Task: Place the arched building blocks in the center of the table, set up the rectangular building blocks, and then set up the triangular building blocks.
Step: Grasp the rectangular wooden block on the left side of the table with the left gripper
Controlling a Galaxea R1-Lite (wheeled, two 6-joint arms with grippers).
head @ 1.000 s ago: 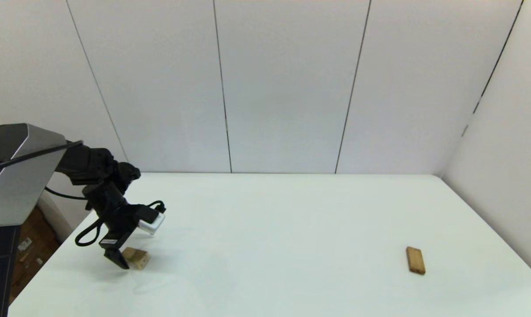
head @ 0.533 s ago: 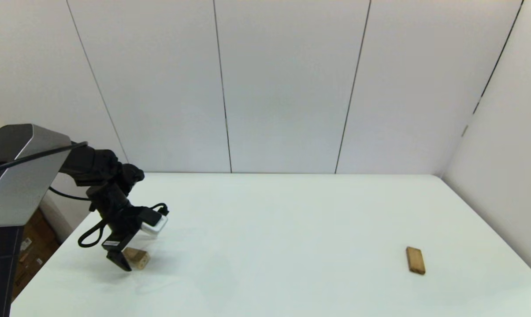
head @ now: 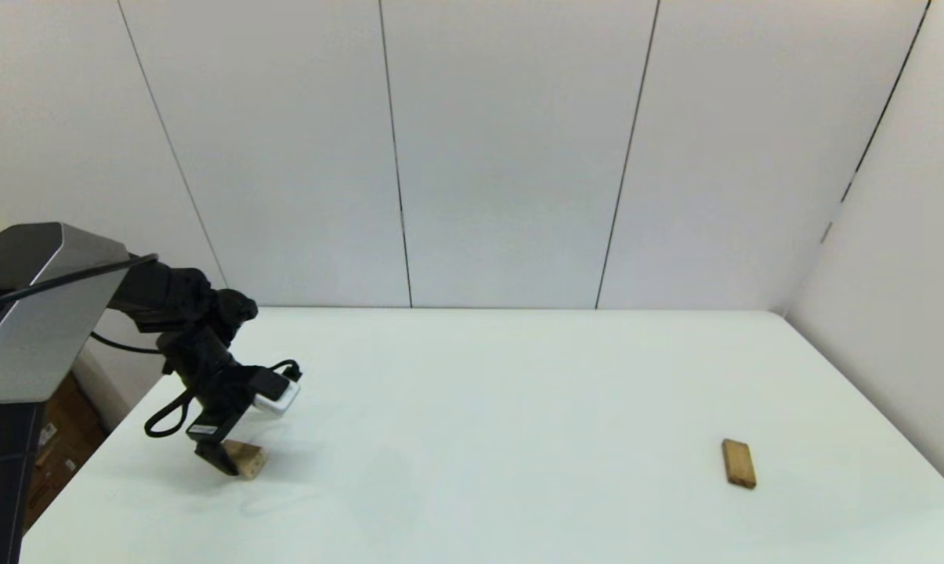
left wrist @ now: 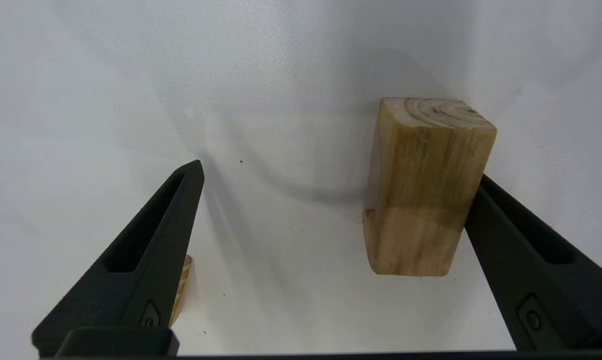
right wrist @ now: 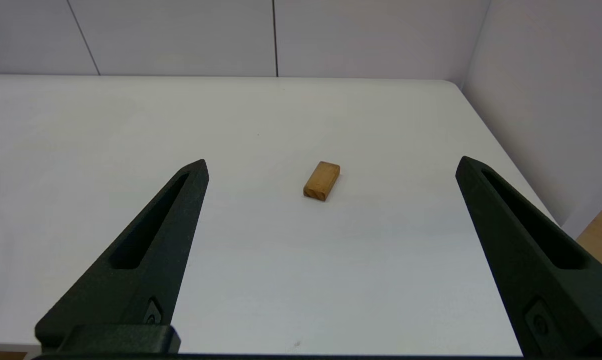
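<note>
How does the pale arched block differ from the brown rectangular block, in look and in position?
The arched block is pale and thick; the rectangular block is darker orange-brown and thin. The arched block sits between the open left gripper's fingers at the table's left side; the rectangular block lies untouched on the right. Both are wooden.

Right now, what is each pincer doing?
Left pincer: open, straddling the arched block, one finger against it.
Right pincer: open, empty, well short of the rectangular block.
</note>
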